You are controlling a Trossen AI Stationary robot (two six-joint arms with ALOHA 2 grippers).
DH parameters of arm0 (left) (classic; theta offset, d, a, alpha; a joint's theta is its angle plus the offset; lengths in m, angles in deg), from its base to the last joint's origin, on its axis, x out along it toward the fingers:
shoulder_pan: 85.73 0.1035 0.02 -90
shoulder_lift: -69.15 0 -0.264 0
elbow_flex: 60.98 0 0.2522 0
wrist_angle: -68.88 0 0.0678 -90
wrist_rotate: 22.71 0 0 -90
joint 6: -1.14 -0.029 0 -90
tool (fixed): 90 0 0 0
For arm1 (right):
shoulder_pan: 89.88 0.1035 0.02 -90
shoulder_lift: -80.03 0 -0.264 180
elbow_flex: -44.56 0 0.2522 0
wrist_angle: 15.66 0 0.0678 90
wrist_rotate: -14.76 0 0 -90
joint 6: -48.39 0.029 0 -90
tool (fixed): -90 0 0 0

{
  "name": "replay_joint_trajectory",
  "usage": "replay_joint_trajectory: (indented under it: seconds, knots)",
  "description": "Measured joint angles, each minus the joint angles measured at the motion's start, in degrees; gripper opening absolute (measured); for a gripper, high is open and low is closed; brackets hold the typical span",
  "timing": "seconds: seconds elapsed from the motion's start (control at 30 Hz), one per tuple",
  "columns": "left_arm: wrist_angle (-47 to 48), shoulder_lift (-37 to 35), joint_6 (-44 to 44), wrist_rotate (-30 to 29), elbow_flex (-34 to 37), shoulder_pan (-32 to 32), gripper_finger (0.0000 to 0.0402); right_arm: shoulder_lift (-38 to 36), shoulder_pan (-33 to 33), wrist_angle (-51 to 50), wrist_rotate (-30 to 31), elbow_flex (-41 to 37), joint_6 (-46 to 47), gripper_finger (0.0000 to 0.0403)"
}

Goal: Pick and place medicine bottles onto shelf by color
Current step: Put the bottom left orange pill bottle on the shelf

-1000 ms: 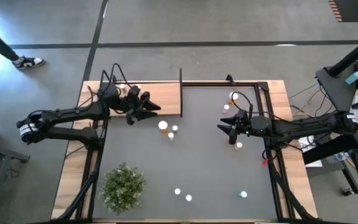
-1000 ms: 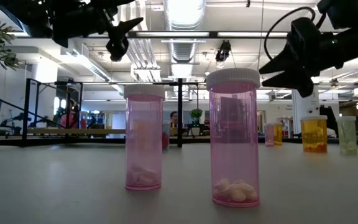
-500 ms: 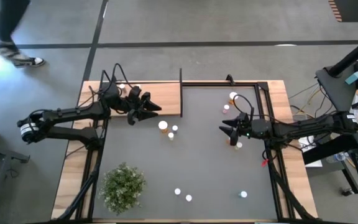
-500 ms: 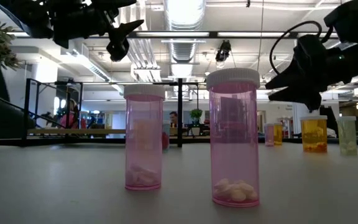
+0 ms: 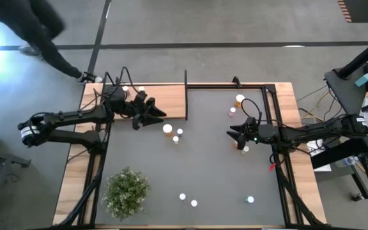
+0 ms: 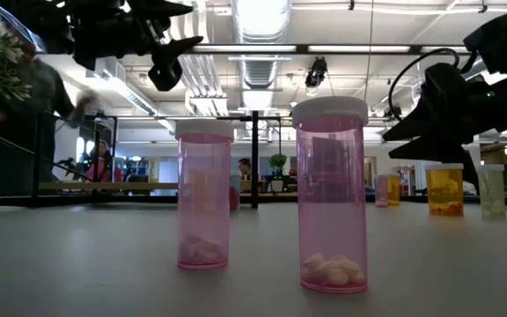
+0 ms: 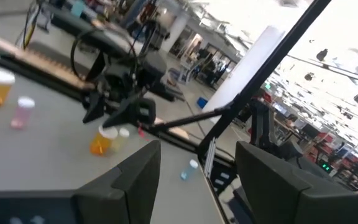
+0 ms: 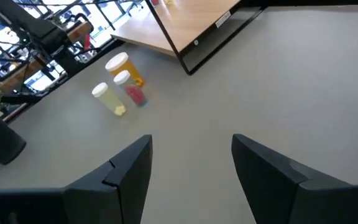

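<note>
Near the table's front stand two pink medicine bottles (image 6: pixel 332 197); likely light, rigid, slick plastic, best gripped mid-body; shelf (image 5: pixel 171 101) far-left; left gripper (image 5: pixel 160 114) and right gripper (image 5: pixel 231 132) open, empty.

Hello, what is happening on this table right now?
Two robot arms are sorting medicine bottles onto the wooden shelf. Neither holds anything now. The left pincer hangs open at the shelf's edge. The right pincer is open above the table beside an orange bottle. Several bottles, such as the pink pair, wait on the table.
</note>
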Motion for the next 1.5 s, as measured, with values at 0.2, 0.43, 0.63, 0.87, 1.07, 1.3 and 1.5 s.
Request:
replay_joint_trajectory:
  seconds: [0.2, 0.43, 0.63, 0.87, 1.07, 1.3, 1.5]
  knots:
    - [5.1, 0.0, -0.1, -0.6, 0.1, -0.6, 0.0193, 0.0, 0.0, 0.0, 0.0, 0.0, 0.0, 0.021]
    - [6.9, 0.0, -0.1, -2.7, 0.1, -2.0, 0.0191, 0.0, 0.0, 0.0, -0.1, 0.0, -0.1, 0.021]
    - [7.9, 0.0, -0.1, -12.2, 0.1, -4.4, 0.0191, 0.0, 0.0, 0.0, -0.1, 0.0, -0.1, 0.021]
    - [18.5, 0.0, -0.5, -16.3, 0.1, -6.7, 0.0191, 0.0, 0.0, 0.0, -0.1, 0.0, -0.1, 0.021]
    - [20.9, 0.0, -4.8, -19.5, 0.0, -9.1, 0.0191, 0.0, 0.0, 0.0, -0.1, 0.0, -0.1, 0.021]
    - [23.0, 1.8, -17.6, -21.4, -4.7, -9.9, 0.0191, 0.0, 0.0, 0.0, -0.1, 0.0, -0.1, 0.021]
    - [34.8, 5.9, -25.1, -25.4, -11.0, -9.9, 0.0191, 0.0, 0.0, 0.0, -0.1, 0.0, -0.1, 0.021]
